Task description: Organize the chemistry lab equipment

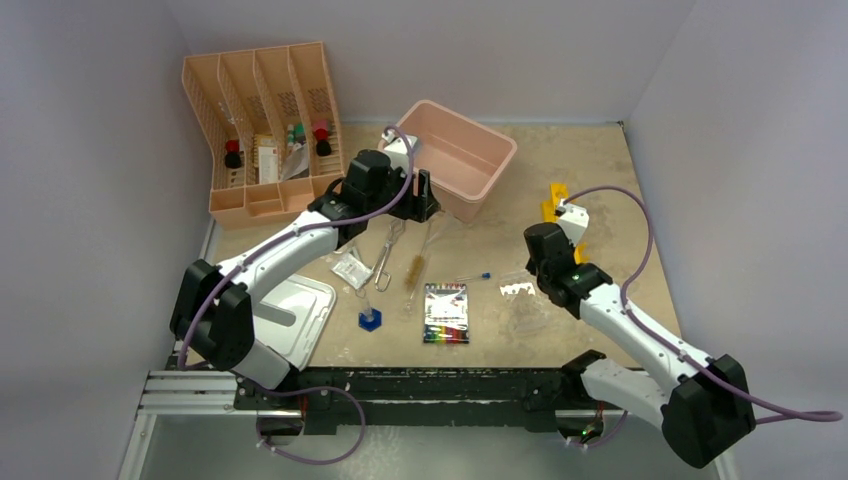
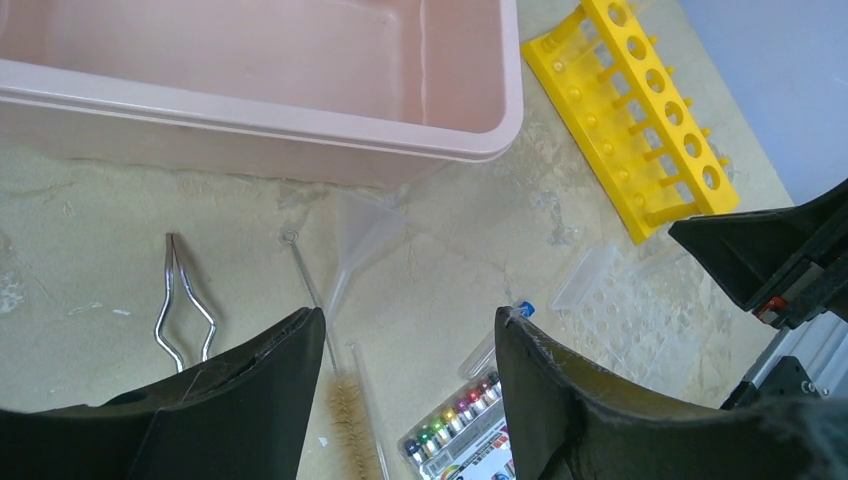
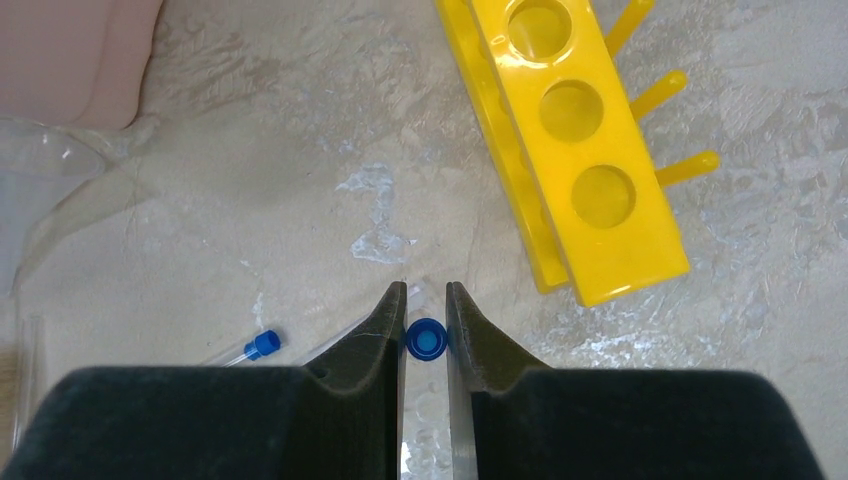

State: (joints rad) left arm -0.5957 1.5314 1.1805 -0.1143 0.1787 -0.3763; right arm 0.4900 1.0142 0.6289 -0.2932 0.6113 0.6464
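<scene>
My right gripper [image 3: 425, 290] is shut on a blue-capped tube [image 3: 426, 340], seen cap end on between the pads, just short of the yellow tube rack [image 3: 575, 150]. A second blue-capped tube [image 3: 262, 344] lies on the table to its left. My left gripper [image 2: 410, 320] hangs open and holds nothing, near the pink bin [image 2: 300, 120]. Below it lie the metal tongs [image 2: 183, 300], a brown bristle brush [image 2: 345, 410], a thin glass rod [image 2: 365, 400] and a clear funnel [image 2: 365, 235]. The clear tube rack [image 2: 630, 310] lies to the right. The blue hexagonal-based cylinder [image 1: 370, 318] and a small clear packet [image 1: 352, 268] sit nearer the left arm.
A peach divided organizer [image 1: 265, 130] with small items stands at the back left. A white tray [image 1: 295, 315] lies at the front left. A box of coloured markers [image 1: 446, 312] sits at the front middle. Grey walls enclose the table.
</scene>
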